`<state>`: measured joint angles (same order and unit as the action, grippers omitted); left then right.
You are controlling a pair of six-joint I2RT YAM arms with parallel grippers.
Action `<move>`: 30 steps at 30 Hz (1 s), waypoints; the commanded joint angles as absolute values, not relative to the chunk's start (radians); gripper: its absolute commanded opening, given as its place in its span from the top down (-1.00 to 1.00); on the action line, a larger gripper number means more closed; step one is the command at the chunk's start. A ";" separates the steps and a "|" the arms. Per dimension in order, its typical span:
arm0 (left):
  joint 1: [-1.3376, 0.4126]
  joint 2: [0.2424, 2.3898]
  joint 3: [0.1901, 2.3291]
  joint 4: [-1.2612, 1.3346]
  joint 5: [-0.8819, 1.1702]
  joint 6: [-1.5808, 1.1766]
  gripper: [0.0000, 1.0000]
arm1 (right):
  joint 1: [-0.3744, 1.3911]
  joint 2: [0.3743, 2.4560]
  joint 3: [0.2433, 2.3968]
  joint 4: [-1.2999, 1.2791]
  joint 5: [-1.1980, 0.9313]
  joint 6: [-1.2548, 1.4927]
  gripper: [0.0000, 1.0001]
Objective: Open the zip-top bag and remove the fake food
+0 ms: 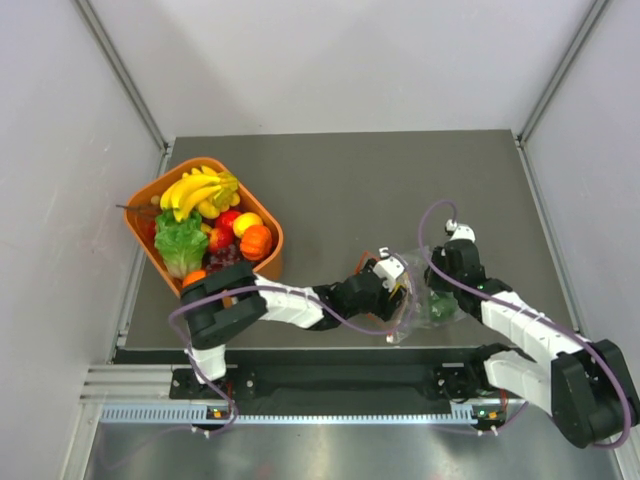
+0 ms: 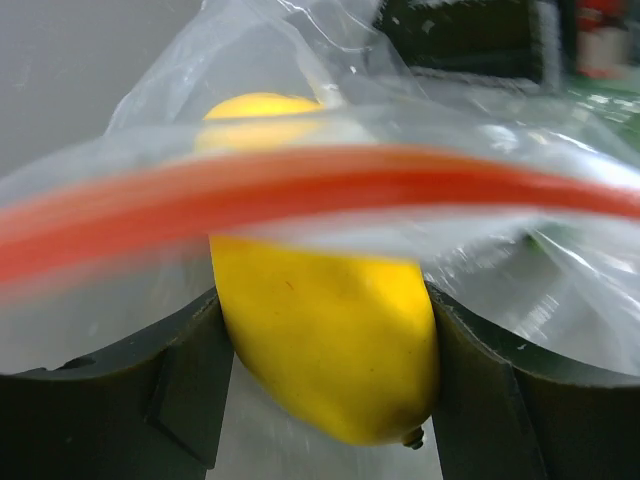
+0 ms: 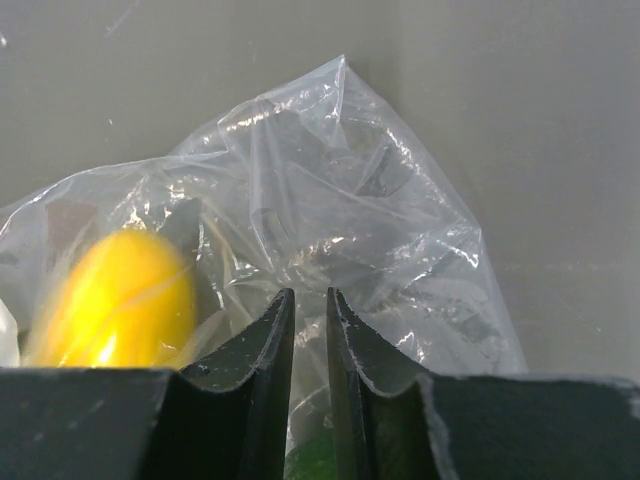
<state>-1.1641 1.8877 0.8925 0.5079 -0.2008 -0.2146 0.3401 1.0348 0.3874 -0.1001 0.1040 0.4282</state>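
Note:
The zip-top bag (image 1: 418, 262) lies crinkled near the table's front edge, between my two grippers. My left gripper (image 1: 398, 283) reaches into its mouth and is shut on a yellow oval toy fruit (image 2: 320, 340). The jaws press on both sides of the fruit, and the blurred orange-red zip strip (image 2: 300, 190) crosses just in front. My right gripper (image 3: 310, 300) is slightly open around a fold of the clear bag (image 3: 380, 220). The yellow fruit (image 3: 120, 300) shows through the plastic to its left. A green piece (image 1: 440, 308) sits inside the bag and shows under the right jaws (image 3: 310, 465).
An orange basket (image 1: 205, 160) at the left rear holds a banana bunch (image 1: 200, 190), lettuce (image 1: 180, 245), grapes and round fruits. The table's front edge runs just below the bag. White walls enclose the sides.

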 commanded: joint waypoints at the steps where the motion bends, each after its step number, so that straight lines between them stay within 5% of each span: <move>1: -1.164 1.721 0.845 0.525 -0.132 -0.232 0.66 | 0.318 1.005 0.394 -0.045 0.091 0.420 0.63; 17: -1.164 1.231 0.678 0.080 -0.064 -0.368 0.69 | 0.233 0.965 0.356 -0.014 0.003 0.414 0.64; 24: -1.164 0.971 0.684 -0.236 -0.167 -0.434 0.68 | 0.201 0.945 0.339 -0.008 -0.061 0.411 0.67; 30: -1.163 0.764 0.759 -0.431 -0.449 -0.445 0.66 | 0.178 0.937 0.331 -0.008 -0.095 0.407 0.70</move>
